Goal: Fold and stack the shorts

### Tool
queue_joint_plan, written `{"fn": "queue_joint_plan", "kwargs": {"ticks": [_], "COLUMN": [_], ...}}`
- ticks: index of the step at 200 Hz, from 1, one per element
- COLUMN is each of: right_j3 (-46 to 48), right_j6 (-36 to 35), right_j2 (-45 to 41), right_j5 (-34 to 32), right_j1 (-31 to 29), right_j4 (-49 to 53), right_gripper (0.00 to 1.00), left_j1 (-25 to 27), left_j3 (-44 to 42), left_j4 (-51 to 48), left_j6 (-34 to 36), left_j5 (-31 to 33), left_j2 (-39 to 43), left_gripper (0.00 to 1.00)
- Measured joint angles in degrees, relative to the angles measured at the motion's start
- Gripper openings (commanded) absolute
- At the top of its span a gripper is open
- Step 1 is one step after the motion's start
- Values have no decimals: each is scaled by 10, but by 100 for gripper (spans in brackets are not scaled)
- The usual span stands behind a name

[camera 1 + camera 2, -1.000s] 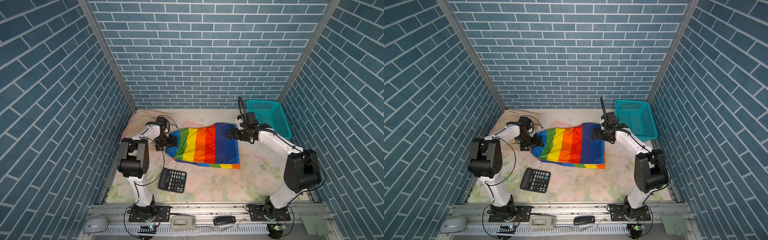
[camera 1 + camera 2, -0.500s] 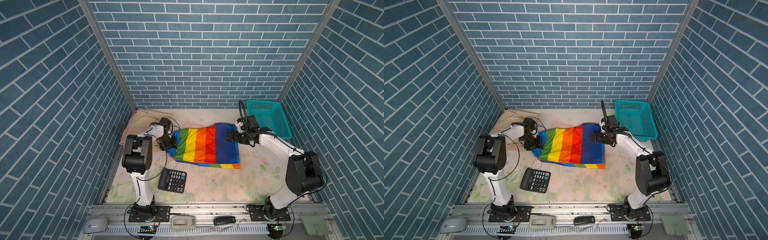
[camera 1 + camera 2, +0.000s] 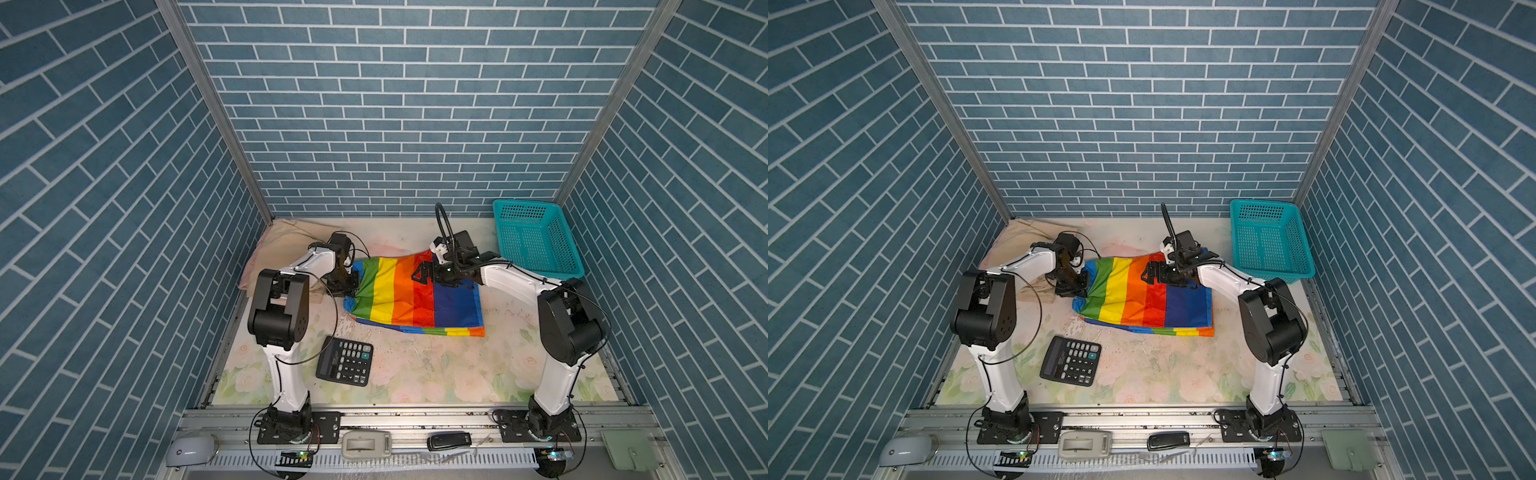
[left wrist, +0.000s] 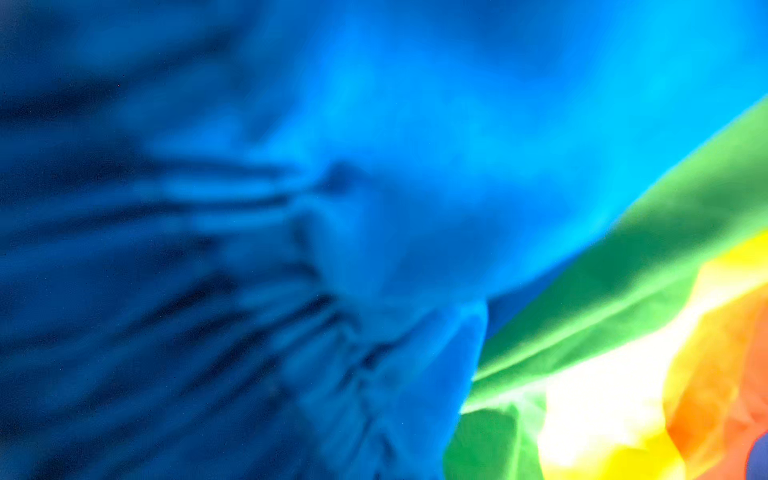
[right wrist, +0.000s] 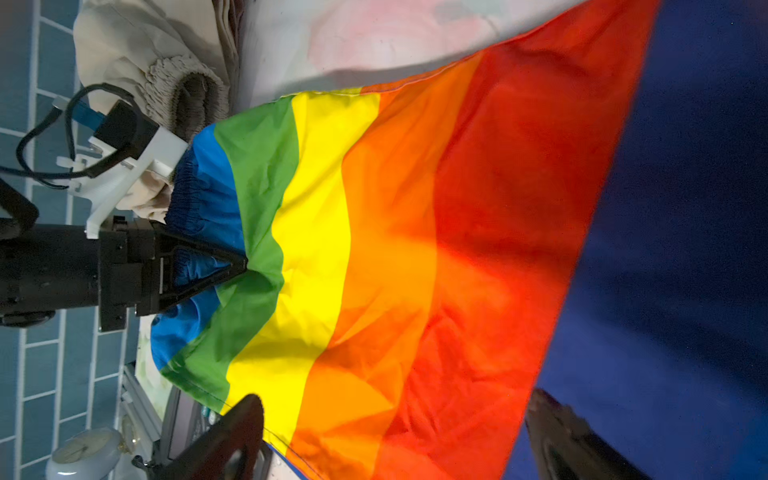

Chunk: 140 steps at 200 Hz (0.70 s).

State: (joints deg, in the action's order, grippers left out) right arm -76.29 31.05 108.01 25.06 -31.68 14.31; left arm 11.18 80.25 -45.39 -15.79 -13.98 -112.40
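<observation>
Task is sitting at an early stage: rainbow shorts are lying spread mid-tabletop, roughly flat, with a narrow striped strip peeking out along the near edge, so a layer is lying beneath, but no tidy fold is showing yet. Beige shorts are lying crumpled in the back left corner, unfolded. A pinker cloth edge beside them may be the third pair, though this is hard to tell. No stack is forming; all folding and stacking look to be remaining. Left end effector is pressing together, pinching the blue gathered waistband of the rainbow shorts. Right end effector is standing spread over the red and dark blue stripes at the far edge, gripping nothing. Rainbow fabric is looking thin, slick and shiny, creasing in sharp facets. The beige cloth is looking matte and soft, with a ruched elastic waist. A teal mesh basket is standing at back right, and a calculator is lying near the front.
</observation>
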Motion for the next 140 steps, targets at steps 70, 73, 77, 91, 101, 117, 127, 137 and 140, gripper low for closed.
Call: {"fn": "queue_joint_plan", "kwargs": {"ticks": [70,73,77,91,101,117,127,137,140], "right_j3": [-137,-146,-163,-214,-249,-305,-342,-385,-397], "right_j6": [142,144,149,157,162,169,172,176,177], "right_j2": [202,211,227,263,289,328,350,374,379], "right_j5": [68,70,74,88,92,104,110,120,122], "right_j1": [-29,-29,-29,-25,-21,-11,-4,3,5], "right_j4": [-160,-162,-164,-172,-175,-175,-170,-153,-149], "right_gripper": [99,99,99,99,99,99,99,99,99], "left_j1": [19,19,19,19,19,19,19,19,20], "left_j3": [23,23,23,23,23,16,10,8,8], "left_j4": [-15,-15,-15,-15,-14,-8,-1,7,10], "left_j6": [0,0,0,0,0,-2,-4,-10,-12], "left_j5": [4,5,5,5,5,2,-2,-8,-9], "left_j2": [25,25,25,26,27,34,38,40,40], "left_gripper": [0,0,0,0,0,0,0,0,0]}}
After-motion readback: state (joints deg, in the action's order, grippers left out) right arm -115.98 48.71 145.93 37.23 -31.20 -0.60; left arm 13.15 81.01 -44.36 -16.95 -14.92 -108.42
